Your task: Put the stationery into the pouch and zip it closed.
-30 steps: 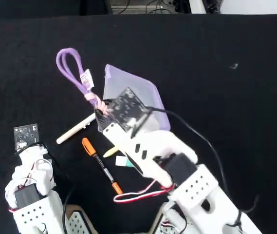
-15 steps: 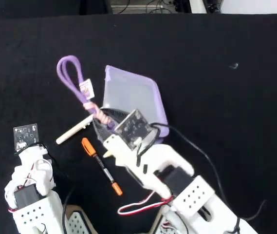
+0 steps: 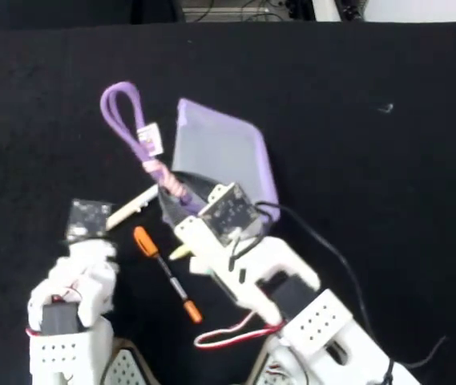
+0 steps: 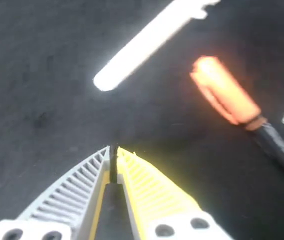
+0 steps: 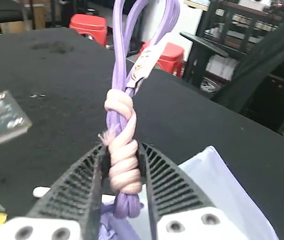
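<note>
Right arm [image 3: 256, 269]: rises from the lower right of the high view and stretches diagonally toward frame centre, wrist held nearly level, well above the near corner of the pouch.

Right end effector [image 5: 122, 152]: narrow, both black ribbed fingers [image 5: 79, 187] clamped on the pink knot [image 5: 122, 167] that binds the purple strap loop [image 5: 127, 30]. The strap stands up out of the grip, with a small tag [image 5: 146, 62] hanging beside it.

Left arm [image 3: 71, 293]: lower left of the high view, leaning forward, its wrist just short of the white pen [image 3: 135, 204].

Left end effector [image 4: 113, 150]: fingers pressed together with nothing between them, tips low over the bare tabletop [image 4: 37, 75], near the end of the white pen [image 4: 146, 42] and apart from it.

Pouch [image 3: 219, 148]: lilac, translucent, just above frame centre, its near end lifted by the strap. Its contents cannot be made out, nor whether the zip is open. The purple strap loop [image 3: 123, 112] trails to the upper left, the tag [image 3: 151, 138] along it, the pink knot [image 3: 167, 180] at the pouch's lower left corner.

Stationery on the tabletop [image 3: 372, 160], outside the pouch:
- white pen, slanted, left of the knot
- orange marker [image 3: 167, 273], black-barrelled, between the two arms; its cap [image 4: 224, 97] is near the left fingertips
- a small yellow piece [image 3: 181, 251], touching the right arm's edge

Red and white cable [image 3: 228, 333]: looped at the right arm's base
</note>
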